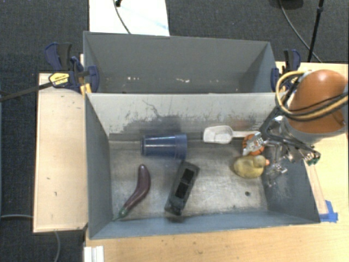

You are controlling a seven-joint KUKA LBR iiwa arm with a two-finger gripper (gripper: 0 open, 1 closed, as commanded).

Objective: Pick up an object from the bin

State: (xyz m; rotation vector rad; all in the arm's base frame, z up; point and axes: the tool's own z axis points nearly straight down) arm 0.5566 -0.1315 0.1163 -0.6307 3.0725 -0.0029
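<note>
one gripper (271, 168) hangs low at the right end of the bin (163, 113), by the sloping right wall; whether it is released or clenched i cannot tell. a rounded yellow lump (248, 167) lies just to its left in the view, beside it rather than under it, so a grasp likely needs a shift that way. a small orange-and-white piece (252, 142) and a white scoop (218, 135) lie behind. a blue cup (164, 145), black block (182, 188) and purple eggplant (137, 190) sit well apart, leftward.

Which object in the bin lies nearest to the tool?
The pale yellow lump at the right, just beside the tool; the blue cup, purple eggplant and black block lie farther left.
</note>
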